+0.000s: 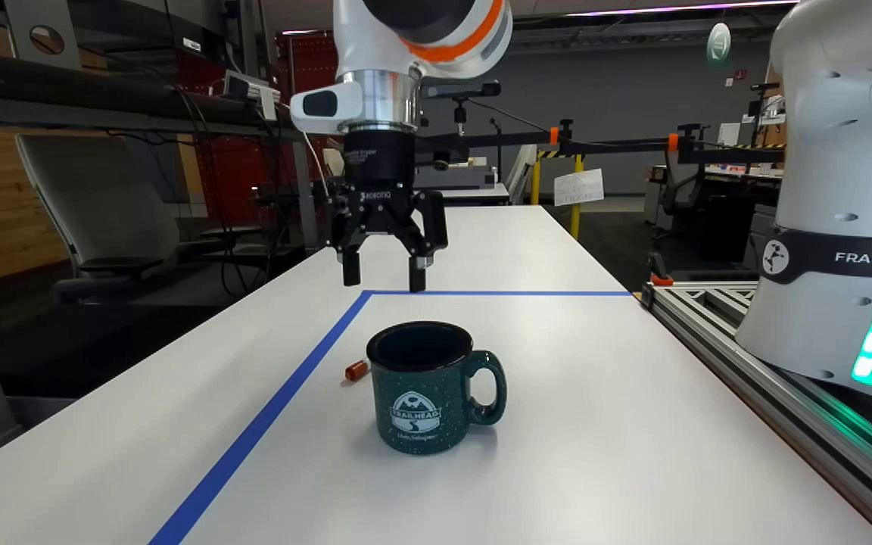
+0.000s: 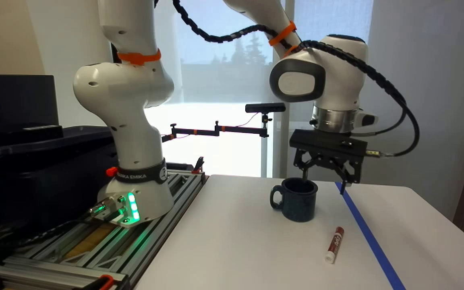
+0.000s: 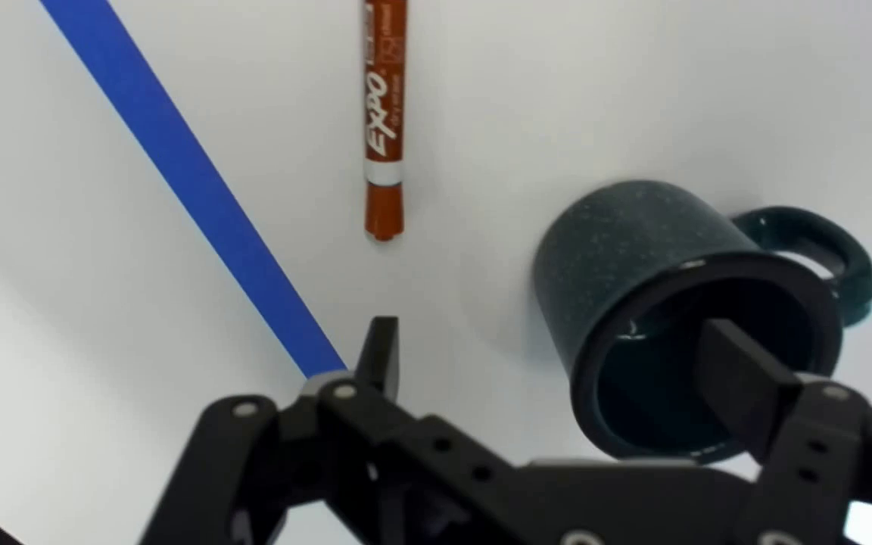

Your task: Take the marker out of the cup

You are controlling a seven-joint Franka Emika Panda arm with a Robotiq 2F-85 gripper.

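Observation:
The red-orange marker (image 1: 356,370) lies flat on the table beside the cup. It shows in full in an exterior view (image 2: 335,244) and runs out of the top edge in the wrist view (image 3: 385,121). In an exterior view the cup hides part of it. The dark teal cup (image 1: 421,393) stands upright, also in an exterior view (image 2: 298,205) and the wrist view (image 3: 625,242). No object shows inside its mouth. My gripper (image 1: 384,280) is open and empty above the table; it also shows in an exterior view (image 2: 324,183). In the wrist view (image 3: 549,325) one finger overlaps the cup's mouth.
A blue tape line (image 1: 284,401) runs along the white table (image 1: 595,424), past the marker. It also shows in an exterior view (image 2: 369,237) and the wrist view (image 3: 194,182). The robot's base (image 2: 139,201) stands on a metal frame at the table's side.

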